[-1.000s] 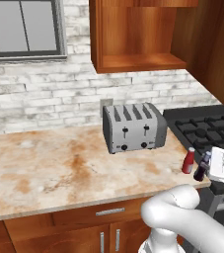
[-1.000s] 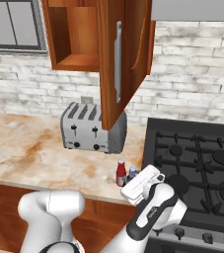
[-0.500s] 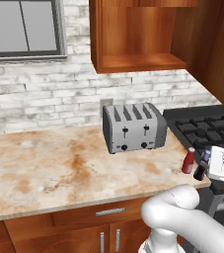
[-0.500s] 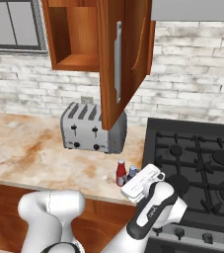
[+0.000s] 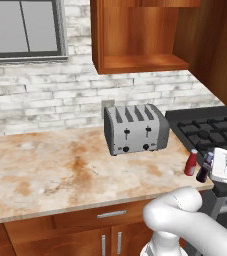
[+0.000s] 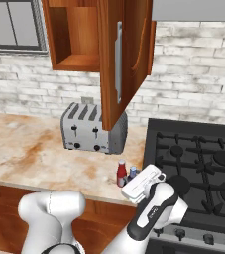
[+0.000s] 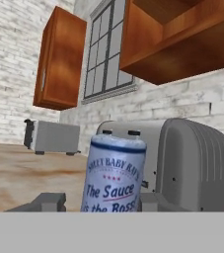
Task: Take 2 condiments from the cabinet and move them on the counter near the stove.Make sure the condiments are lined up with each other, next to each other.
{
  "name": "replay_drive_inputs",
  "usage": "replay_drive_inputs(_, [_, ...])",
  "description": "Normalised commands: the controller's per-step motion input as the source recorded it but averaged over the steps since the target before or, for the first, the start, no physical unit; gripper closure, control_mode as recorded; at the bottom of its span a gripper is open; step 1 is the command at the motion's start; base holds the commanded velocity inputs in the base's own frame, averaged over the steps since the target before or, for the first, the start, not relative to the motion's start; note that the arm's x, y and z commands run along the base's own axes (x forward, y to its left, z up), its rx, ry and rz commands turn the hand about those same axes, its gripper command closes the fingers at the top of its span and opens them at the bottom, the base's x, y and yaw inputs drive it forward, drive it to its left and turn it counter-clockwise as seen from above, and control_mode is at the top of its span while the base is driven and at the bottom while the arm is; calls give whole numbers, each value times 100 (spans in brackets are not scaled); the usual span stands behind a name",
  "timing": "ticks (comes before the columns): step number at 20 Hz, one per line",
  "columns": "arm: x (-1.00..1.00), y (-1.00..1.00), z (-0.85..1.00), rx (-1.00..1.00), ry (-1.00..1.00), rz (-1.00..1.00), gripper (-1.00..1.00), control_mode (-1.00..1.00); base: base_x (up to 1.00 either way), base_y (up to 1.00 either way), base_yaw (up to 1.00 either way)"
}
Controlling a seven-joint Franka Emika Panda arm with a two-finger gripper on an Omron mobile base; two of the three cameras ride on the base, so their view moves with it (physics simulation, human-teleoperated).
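Claw (image 5: 209,170): closed on the dark bottle (image 5: 204,169); in the hand view its two tips are seen on either side of the label, so the bottle is judged to be held.
Dark bottle: upright, long axis vertical, at the near right corner of the counter (image 5: 60,170), beside the stove (image 6: 198,163).
Red bottle (image 5: 190,163): upright on the counter, just left of the dark bottle, close but apparently not touching.
Governing relation: the held bottle is directly between the claw's tips; the red bottle lies to its left, the toaster (image 5: 135,128) farther back.
Cabinet (image 5: 135,35): shelf seen bare.
Next move (judged): release is expected once the pair is seen to be level.
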Motion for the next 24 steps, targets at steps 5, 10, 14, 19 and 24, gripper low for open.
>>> replay_drive_inputs(5, [0,0,0,0,0,0,100,-100,0,0,0])
replay_drive_inputs(10, [0,0,0,0,-2,0,100,-100,0,0,0])
replay_drive_inputs(14, [2,0,1,0,-2,0,100,-100,0,0,0])
replay_drive_inputs(19, [14,1,0,0,-1,0,100,-100,0,0,0])
replay_drive_inputs(24, [22,7,0,0,0,0,100,-100,0,0,0])
